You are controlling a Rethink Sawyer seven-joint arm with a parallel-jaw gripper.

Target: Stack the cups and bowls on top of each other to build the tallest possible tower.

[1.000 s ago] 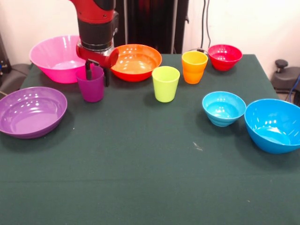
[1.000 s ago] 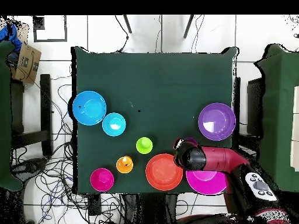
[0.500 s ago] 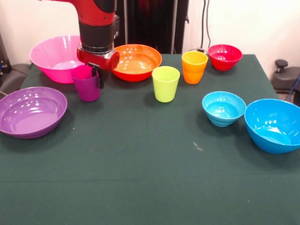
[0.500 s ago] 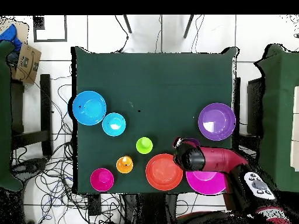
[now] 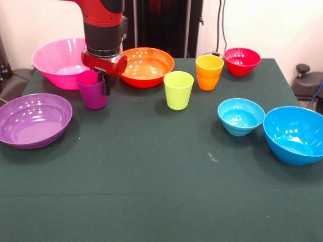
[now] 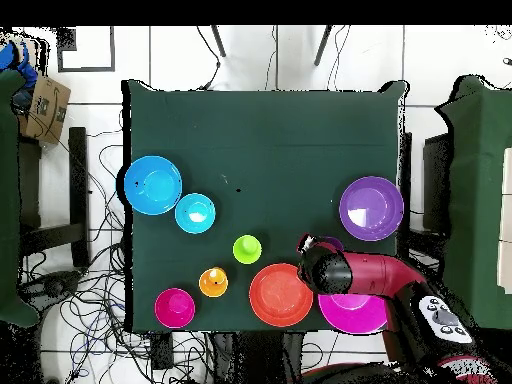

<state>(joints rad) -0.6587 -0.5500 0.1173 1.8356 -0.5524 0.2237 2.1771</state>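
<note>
My gripper [image 5: 101,80] is shut on the rim of the purple cup [image 5: 92,96], which tilts a little, between the big pink bowl [image 5: 58,60] and the orange bowl [image 5: 146,65]. One dark finger [image 5: 106,84] shows against the cup's outer wall. From overhead the arm covers most of the cup [image 6: 325,241]. The lime green cup [image 5: 178,89] and the orange cup [image 5: 209,71] stand upright to the right. The shallow purple bowl [image 5: 33,120] lies at the left edge. No lime green bowl is in view.
The small red bowl [image 5: 242,61] stands at the far right corner. The small light blue bowl [image 5: 240,116] and the big blue bowl [image 5: 295,134] sit at the right edge. The dark green table [image 5: 151,176] stretches towards the camera.
The gripper closed on the purple cup's rim. The cup shifted a little left towards the pink bowl and now tilts. The other cups and bowls have not moved.
</note>
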